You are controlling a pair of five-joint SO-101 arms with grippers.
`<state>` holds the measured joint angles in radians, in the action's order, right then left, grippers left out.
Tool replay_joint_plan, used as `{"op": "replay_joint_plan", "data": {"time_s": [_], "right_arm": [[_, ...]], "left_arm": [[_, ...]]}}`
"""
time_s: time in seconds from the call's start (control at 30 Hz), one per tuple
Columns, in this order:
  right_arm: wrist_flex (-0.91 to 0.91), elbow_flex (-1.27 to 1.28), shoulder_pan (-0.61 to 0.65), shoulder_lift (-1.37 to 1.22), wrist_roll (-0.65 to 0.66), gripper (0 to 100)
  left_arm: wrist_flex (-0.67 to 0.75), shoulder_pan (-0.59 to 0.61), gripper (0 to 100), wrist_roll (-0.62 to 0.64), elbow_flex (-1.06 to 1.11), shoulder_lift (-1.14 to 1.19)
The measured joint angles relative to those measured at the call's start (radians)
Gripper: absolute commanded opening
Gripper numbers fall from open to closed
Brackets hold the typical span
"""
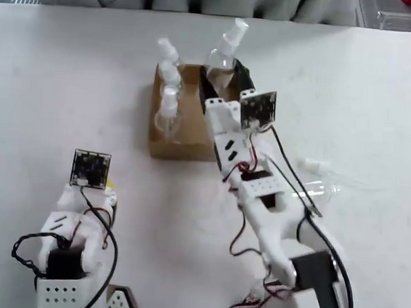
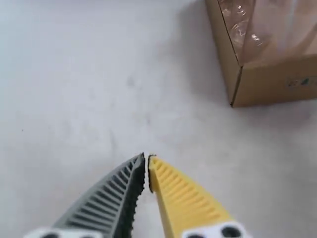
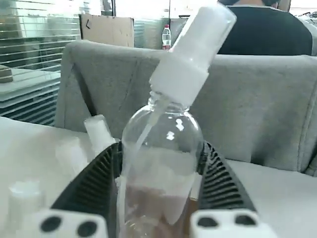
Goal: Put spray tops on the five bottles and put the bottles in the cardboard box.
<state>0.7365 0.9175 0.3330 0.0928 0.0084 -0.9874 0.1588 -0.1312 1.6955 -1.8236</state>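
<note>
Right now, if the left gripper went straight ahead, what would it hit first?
Probably bare table; the left gripper points down at it, and the cardboard box sits off to the side.

The left arm [image 1: 66,247] is seen folded at the near left of the worktop [image 1: 71,85], and the left gripper [image 2: 147,168] is pointed down at it with the fingers [image 2: 176,196] pressed together. The right arm [image 1: 271,213] is stretched forward, and the right gripper [image 3: 159,161] is clamped around a bottle [image 3: 161,131], a finger on each side.

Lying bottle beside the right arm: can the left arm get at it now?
Probably not. The lying bottle is beyond the right arm, which stretches to the box between it and the left arm.
</note>
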Motion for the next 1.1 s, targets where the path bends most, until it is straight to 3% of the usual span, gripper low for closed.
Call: {"op": "replay_joint_plan", "data": {"time_s": [0.23, 0.43, 1.1], "right_arm": [[0.009, -0.149, -0.014, -0.25, 0.0, 1.5], [0.169, -0.187, -0.026, -0.41, 0.044, 1.5], [0.25, -0.347, -0.081, -0.609, 0.109, 1.5]], "left_arm": [[0.0, 0.0, 2, 0.0, 0.0, 0.0], [0.0, 0.0, 2, 0.0, 0.0, 0.0], [0.0, 0.0, 2, 0.0, 0.0, 0.0]]}}
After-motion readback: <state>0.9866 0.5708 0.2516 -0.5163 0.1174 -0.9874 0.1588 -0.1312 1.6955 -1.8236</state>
